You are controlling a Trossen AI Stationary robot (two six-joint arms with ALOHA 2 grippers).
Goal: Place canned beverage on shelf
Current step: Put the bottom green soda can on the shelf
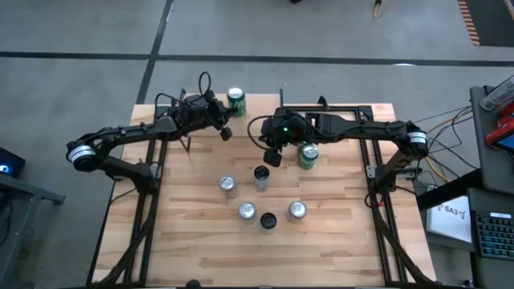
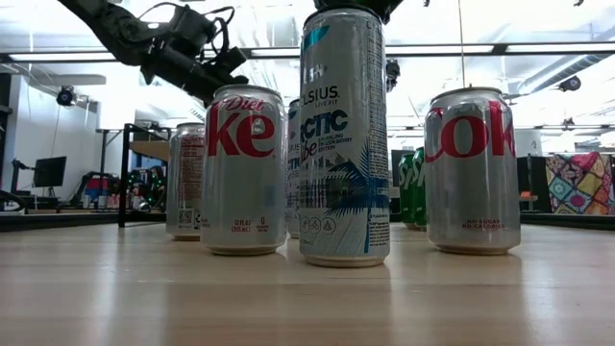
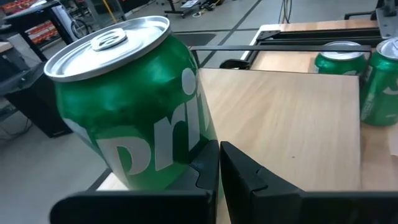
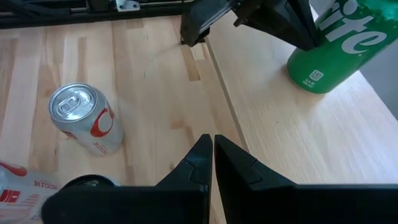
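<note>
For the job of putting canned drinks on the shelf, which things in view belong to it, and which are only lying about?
Belong: shelf; Sprite can standing on its corner; Diet Coke can and tall Celsius can on the table; left gripper, shut, close to the Sprite can; right gripper, shut, above the table.
Lying about: keyboard and white sheet, off the table.

Light wooden tabletop (image 1: 201, 241) on a grey floor (image 1: 80, 32) crossed by dark lines. Off the table's right side: loose cables (image 1: 450, 124), a white sheet (image 1: 451, 215), a keyboard (image 1: 496, 233). Far across the room, seen low — a dark monitor (image 2: 50, 171) and a patchwork cloth (image 2: 579, 183).
</note>
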